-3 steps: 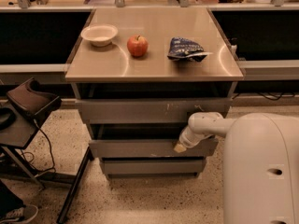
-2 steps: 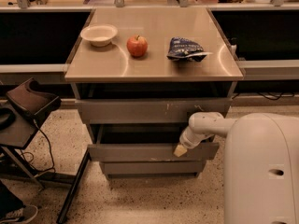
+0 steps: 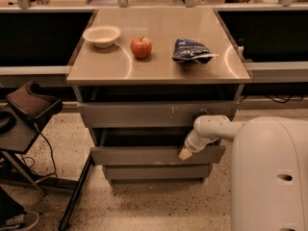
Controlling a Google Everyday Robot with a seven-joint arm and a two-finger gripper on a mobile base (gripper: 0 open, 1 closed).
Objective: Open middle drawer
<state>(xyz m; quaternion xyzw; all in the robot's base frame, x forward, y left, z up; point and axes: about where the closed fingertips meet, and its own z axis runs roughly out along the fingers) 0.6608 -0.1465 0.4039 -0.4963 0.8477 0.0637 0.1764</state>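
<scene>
From where I stand, the robot's white body (image 3: 269,177) is parked at the right front corner of the cabinet. Its arm (image 3: 211,127) reaches left and down, so the tool (image 3: 185,153) sits at the top edge of the middle drawer (image 3: 144,155), towards its right end. That seems a sensible spot, since the front is plain with no handle and the upper lip looks like the only place to catch hold. The pale tip lies against the lip and the tool is shut, but I cannot tell whether it truly grips the panel. The drawer lies between the taller scratched front (image 3: 144,114) above and the small narrow front (image 3: 154,172) below. It stands a little proud of both, with a dark slot showing over it, so I judge it partly drawn out with more travel to go. Pulling from one end could skew it in its runners. On the worktop (image 3: 159,70) a bowl (image 3: 101,35), an apple (image 3: 141,47) and a crumpled snack bag (image 3: 191,50) sit in a row, well clear of the pull. A dark seat (image 3: 29,105) stands off to the left.
</scene>
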